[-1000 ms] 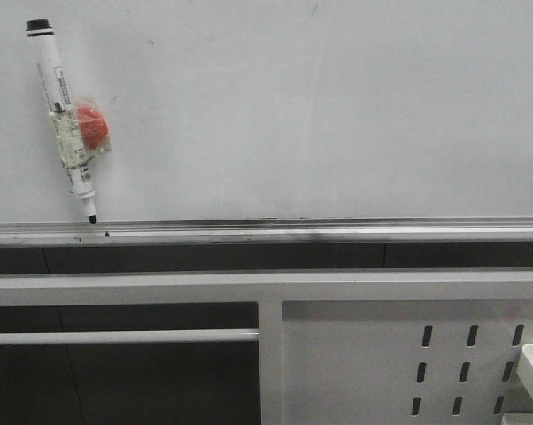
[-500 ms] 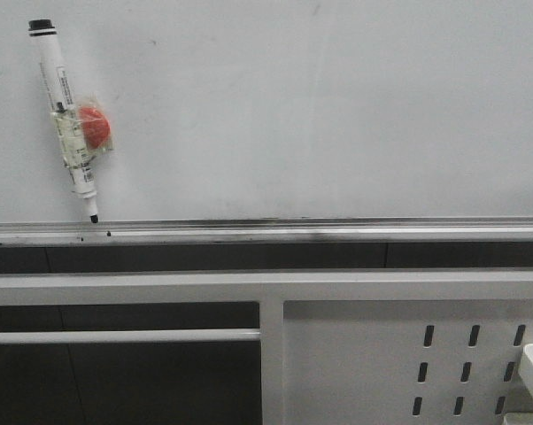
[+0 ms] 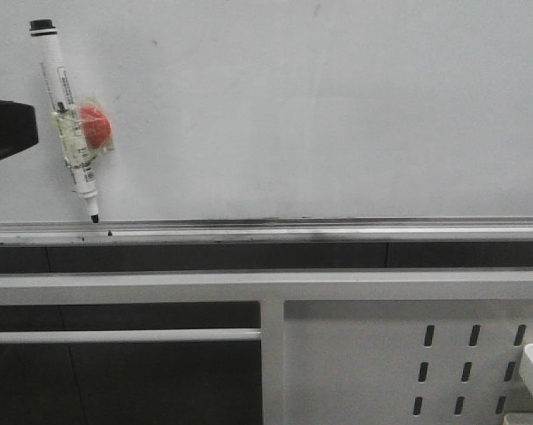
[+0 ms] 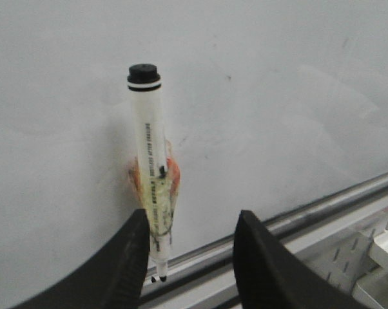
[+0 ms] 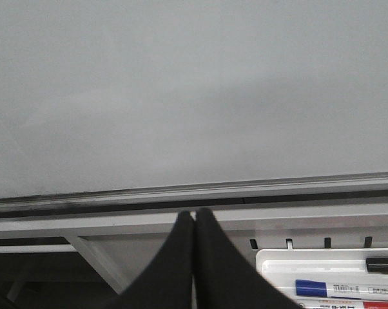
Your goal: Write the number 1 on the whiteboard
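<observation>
Whiteboard [image 3: 337, 115] fills the far side of the scene, pale grey-white, silver rail [image 3: 337, 232] along its lower edge with dark smudges on it. No number 1 stroke visible anywhere on the board, surface bare apart from faint specks. Below the rail a white metal frame [image 3: 160, 288] with a slotted panel [image 3: 470, 359] at lower right. A white tray [image 5: 323, 277] sits at the right, holding markers, one with a blue band [image 5: 316, 288], and a small black cap-like piece [image 5: 382, 264]. White marker [image 3: 65, 115] stuck to the board at far left, black cap end up, tip down just above the rail, tilted slightly; a red round piece [image 3: 94, 127] is taped to its barrel with clear wrap, looks like a magnet but cannot confirm. Left gripper [image 4: 191, 257] is close to the marker, fingers [image 4: 120, 264] spread apart, the marker's lower end showing between them, not touching it as far as visible; its dark edge shows at far left in the front view. Right gripper [image 5: 194, 257] faces bare board further right, fingers [image 5: 171, 264] pressed together, nothing between them.
</observation>
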{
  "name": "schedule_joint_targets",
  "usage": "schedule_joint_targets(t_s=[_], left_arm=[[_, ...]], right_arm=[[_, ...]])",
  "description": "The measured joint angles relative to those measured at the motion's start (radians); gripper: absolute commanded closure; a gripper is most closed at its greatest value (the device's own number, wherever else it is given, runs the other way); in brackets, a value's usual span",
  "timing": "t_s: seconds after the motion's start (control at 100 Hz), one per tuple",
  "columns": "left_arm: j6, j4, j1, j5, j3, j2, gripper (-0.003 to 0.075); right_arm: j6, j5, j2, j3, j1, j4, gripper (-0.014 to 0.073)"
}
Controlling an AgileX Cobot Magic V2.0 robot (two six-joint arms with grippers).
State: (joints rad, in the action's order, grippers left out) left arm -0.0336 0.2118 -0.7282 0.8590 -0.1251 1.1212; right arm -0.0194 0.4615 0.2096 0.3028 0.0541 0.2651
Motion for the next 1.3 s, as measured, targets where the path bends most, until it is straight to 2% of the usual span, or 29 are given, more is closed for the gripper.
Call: schedule_joint_targets(t_s=[0.12, 0.21, 0.46, 1.02, 1.07, 1.12, 1.21, 1.3], left_arm=[[0.068, 0.015, 0.0, 0.194, 0.0, 0.159, 0.0446], [0.101, 0.019, 0.0, 0.255, 0.0, 0.257, 0.0446], [0.253, 0.028, -0.007, 0.27, -0.002, 0.392, 0.0446], [0.266, 0.059, -0.007, 0.277, -0.111, 0.483, 0.0449], [0.266, 0.063, -0.007, 0.277, -0.111, 0.485, 0.0477], [0.266, 0.072, -0.007, 0.277, -0.113, 0.485, 0.0542], [0.266, 0.09, -0.007, 0.277, -0.114, 0.485, 0.0732], [0.266, 0.089, -0.007, 0.277, -0.114, 0.487, 0.074]], right_arm=[[-0.001, 0.0, 0.0, 0.0, 0.005, 0.0, 0.0663], [-0.001, 0.0, 0.0, 0.0, 0.006, 0.0, 0.0663], [-0.001, 0.0, 0.0, 0.0, 0.006, 0.0, 0.0663], [-0.002, -0.002, 0.0, 0.0, 0.006, 0.0, 0.0663], [-0.002, -0.002, 0.0, 0.0, 0.006, 0.0, 0.0663], [-0.002, -0.002, 0.0, 0.0, 0.006, 0.0, 0.0663], [-0.002, -0.004, 0.0, 0.0, 0.006, 0.0, 0.0663], [-0.002, -0.008, 0.0, 0.0, 0.006, 0.002, 0.0663]])
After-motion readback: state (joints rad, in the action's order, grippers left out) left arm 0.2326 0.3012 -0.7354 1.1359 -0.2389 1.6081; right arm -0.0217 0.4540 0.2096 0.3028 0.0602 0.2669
